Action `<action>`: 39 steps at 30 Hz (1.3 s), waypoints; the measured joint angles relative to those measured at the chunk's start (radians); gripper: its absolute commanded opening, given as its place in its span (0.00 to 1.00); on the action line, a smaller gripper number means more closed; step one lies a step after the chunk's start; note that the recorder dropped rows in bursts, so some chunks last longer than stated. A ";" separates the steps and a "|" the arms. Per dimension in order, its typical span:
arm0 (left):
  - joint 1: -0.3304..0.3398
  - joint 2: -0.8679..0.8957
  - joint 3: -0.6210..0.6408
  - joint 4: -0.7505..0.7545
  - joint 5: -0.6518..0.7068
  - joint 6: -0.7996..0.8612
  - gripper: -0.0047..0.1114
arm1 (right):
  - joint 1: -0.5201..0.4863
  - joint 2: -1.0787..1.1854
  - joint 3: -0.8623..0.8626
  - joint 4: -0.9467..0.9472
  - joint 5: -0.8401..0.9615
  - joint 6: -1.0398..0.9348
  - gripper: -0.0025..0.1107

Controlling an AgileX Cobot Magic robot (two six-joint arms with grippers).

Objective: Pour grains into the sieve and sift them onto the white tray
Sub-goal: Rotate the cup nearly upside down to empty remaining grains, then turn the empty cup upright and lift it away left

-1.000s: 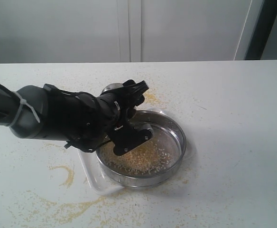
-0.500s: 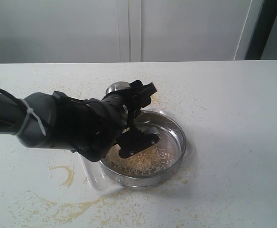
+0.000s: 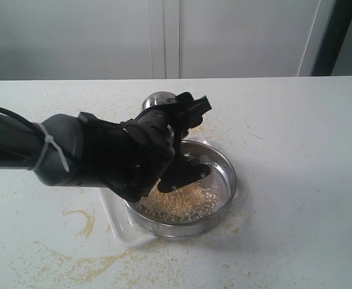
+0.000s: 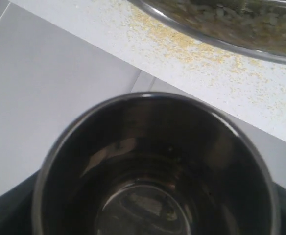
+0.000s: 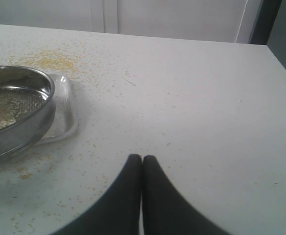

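Note:
My left gripper [image 3: 179,111] is shut on a small steel cup [image 3: 160,100], held above the far left edge of the sieve [image 3: 225,165]. The left wrist view looks straight into the cup [image 4: 153,171], whose inside is dark and bare. Beige grains [image 3: 185,201] lie in a heap on the sieve's mesh. The sieve sits on the white tray [image 3: 113,218], which shows at its near left. In the right wrist view my right gripper [image 5: 142,157] is shut with nothing in it, low over the table to the right of the sieve [image 5: 20,122] and the tray [image 5: 67,115].
Spilled yellow meal is scattered on the white table [image 3: 296,120], thickest at the near left [image 3: 85,223] and just behind the sieve [image 3: 191,123]. My dark left arm [image 3: 91,156] hangs over the sieve's left half. White cabinet doors stand behind the table.
My left arm has swung right and forward over the sieve, and the cup has risen a little and moved right. The grains and my right gripper have stayed put.

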 measured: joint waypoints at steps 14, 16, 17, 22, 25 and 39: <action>-0.030 0.040 -0.027 -0.003 0.130 0.033 0.04 | 0.000 0.000 0.000 0.000 0.000 0.000 0.02; -0.034 0.038 -0.030 -0.002 0.138 -0.027 0.04 | 0.000 0.000 0.000 0.000 0.000 0.000 0.02; -0.026 0.036 -0.034 -0.002 0.107 -0.062 0.04 | 0.000 0.000 0.000 0.000 0.000 0.000 0.02; -0.030 0.040 -0.038 -0.003 0.168 -0.079 0.04 | 0.000 0.000 0.000 0.000 0.000 0.000 0.02; -0.053 0.033 -0.038 -0.002 0.103 -0.075 0.04 | 0.000 0.000 0.000 0.000 0.000 0.000 0.02; -0.066 -0.015 -0.013 -0.010 0.151 -0.296 0.04 | 0.000 0.000 0.000 0.000 0.000 0.000 0.02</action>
